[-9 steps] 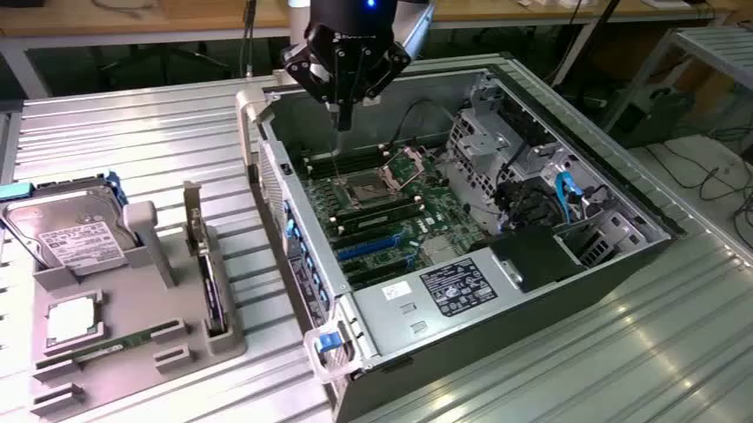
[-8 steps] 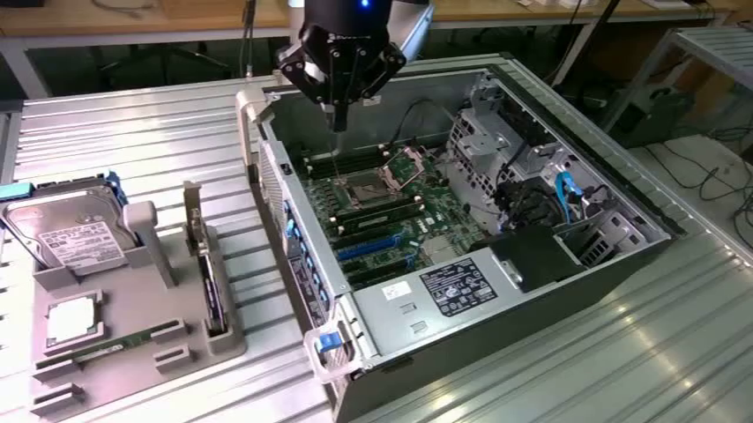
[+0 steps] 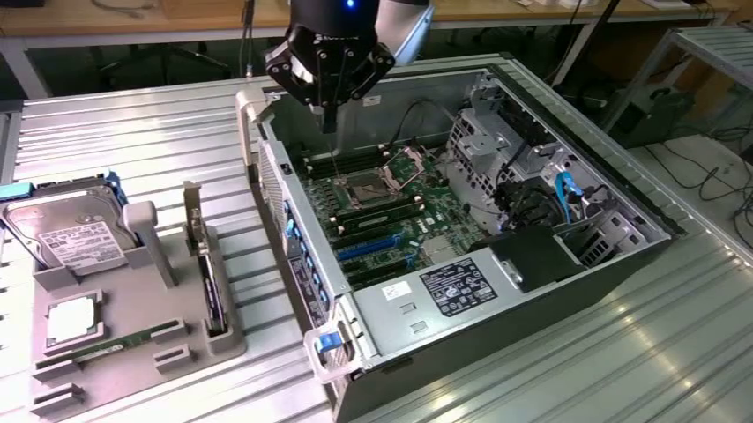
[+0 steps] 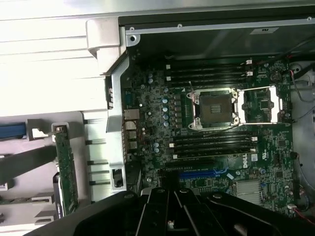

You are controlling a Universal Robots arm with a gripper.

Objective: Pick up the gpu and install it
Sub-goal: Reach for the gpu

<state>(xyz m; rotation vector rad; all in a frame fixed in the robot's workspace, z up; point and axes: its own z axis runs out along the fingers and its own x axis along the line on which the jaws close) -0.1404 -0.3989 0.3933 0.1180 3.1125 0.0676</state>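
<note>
The gpu (image 3: 210, 282) stands on its edge in a slot of the grey holder tray (image 3: 141, 352) at the exterior view's left, its silver bracket end up. The wrist view shows it as a thin green card edge (image 4: 65, 169) beside the case wall. My gripper (image 3: 328, 119) hangs above the far corner of the open computer case (image 3: 553, 291), over the motherboard (image 3: 389, 207), well apart from the gpu. Its black fingers (image 4: 170, 214) are shut together with nothing between them.
Blue expansion slots (image 3: 370, 248) lie on the motherboard near the case's rear wall, also seen as blue slots (image 4: 202, 174) in the wrist view. On the tray are a silver hard drive (image 3: 70, 240), a processor chip (image 3: 70, 319) and a long memory stick (image 3: 112, 344). Ribbed metal tabletop (image 3: 141, 132) surrounds everything.
</note>
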